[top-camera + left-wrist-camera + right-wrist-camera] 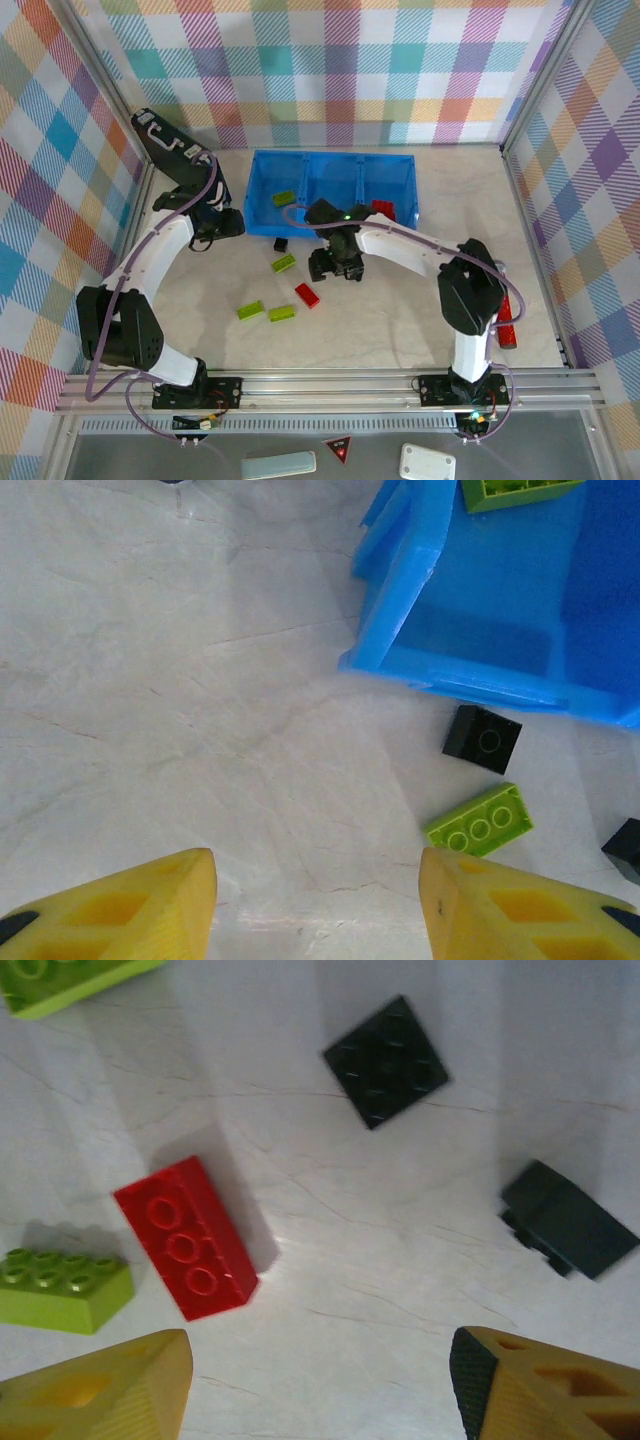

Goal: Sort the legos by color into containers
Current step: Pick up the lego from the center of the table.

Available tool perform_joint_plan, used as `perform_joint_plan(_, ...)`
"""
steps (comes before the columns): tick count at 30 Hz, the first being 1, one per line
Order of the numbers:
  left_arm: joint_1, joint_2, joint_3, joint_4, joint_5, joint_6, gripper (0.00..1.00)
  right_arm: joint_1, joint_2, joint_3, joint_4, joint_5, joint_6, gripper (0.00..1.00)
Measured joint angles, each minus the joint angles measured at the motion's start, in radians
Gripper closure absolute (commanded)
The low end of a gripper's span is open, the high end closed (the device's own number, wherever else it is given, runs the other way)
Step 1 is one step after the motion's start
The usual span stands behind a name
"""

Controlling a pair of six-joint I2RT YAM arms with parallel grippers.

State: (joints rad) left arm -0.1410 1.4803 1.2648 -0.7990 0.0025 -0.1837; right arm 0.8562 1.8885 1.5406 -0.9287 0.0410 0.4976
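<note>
Red lego point(185, 1237) diagonal, studs down, left end effector point(315, 880) and right end effector point(322, 1360) spread.

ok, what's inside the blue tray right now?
The blue tray holds one lime-green brick in its left compartment and one red brick in its right. The middle compartment looks bare where visible, but the right arm covers its near edge, so anything there is hidden.

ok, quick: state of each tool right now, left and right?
left tool: open, holding nothing.
right tool: open, holding nothing.
</note>
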Motion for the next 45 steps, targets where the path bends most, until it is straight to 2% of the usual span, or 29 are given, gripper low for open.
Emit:
perform_joint_plan(7,0.005,-0.068,-0.060,0.020,-0.049,0.069,0.43,0.053,0.109,0.113,-0.029,-0.001,-0.024,0.30)
perform_joint_plan(19,0.022,-0.074,-0.107,0.050,-0.049,0.095,0.43,0.083,0.224,0.238,-0.078,-0.001,-0.076,0.31)
perform_joint_plan(32,0.032,-0.074,-0.107,0.050,-0.047,0.095,0.43,0.094,0.317,0.279,-0.094,-0.018,-0.103,0.32)
perform_joint_plan(38,0.033,-0.074,-0.107,0.050,-0.045,0.095,0.43,0.096,0.338,0.281,-0.094,-0.037,-0.114,0.35)
perform_joint_plan(45,0.044,-0.074,-0.107,0.050,-0.029,0.095,0.43,0.100,0.349,0.281,-0.093,-0.050,-0.118,0.45)
